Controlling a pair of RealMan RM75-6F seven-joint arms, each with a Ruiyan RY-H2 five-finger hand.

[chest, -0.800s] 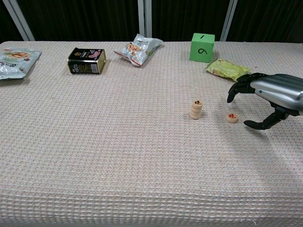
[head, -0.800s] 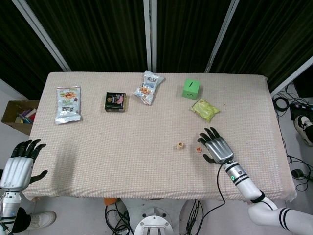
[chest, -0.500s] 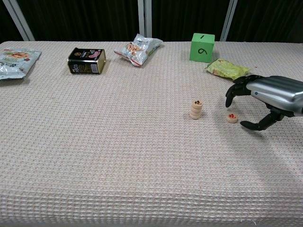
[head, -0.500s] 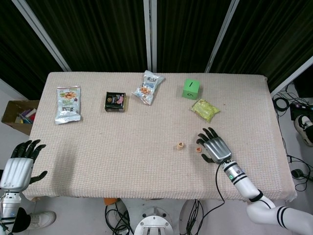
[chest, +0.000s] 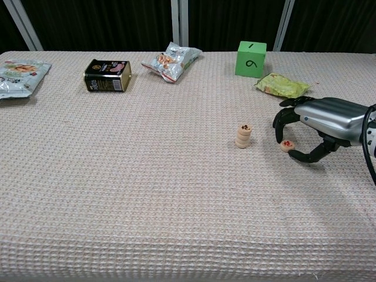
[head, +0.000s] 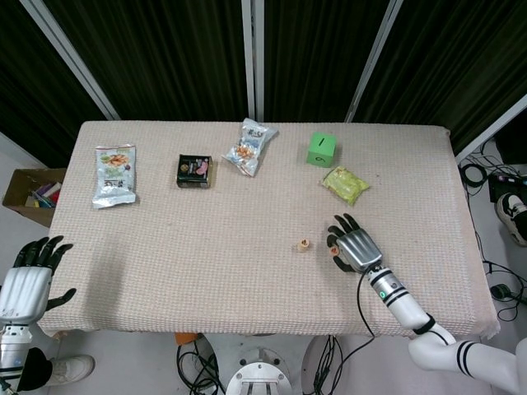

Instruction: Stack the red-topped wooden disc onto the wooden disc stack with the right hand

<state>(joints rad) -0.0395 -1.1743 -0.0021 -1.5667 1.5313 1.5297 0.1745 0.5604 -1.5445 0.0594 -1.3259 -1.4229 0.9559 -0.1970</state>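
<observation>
Looking from the head view, the right hand [head: 352, 247] is around the red disc [head: 333, 250], which lies on the counter [head: 206, 239] at 3 o'clock from the stack [head: 304, 243]. Its grip is hard to tell here. The left hand [head: 29, 280] hangs spread, holding nothing.

From the chest view, the right hand's fingers [chest: 281, 120] curve around the disc, apart, not clearly touching. A bad pinch could flick it away. A shaky drop could knock the stack over.
</observation>
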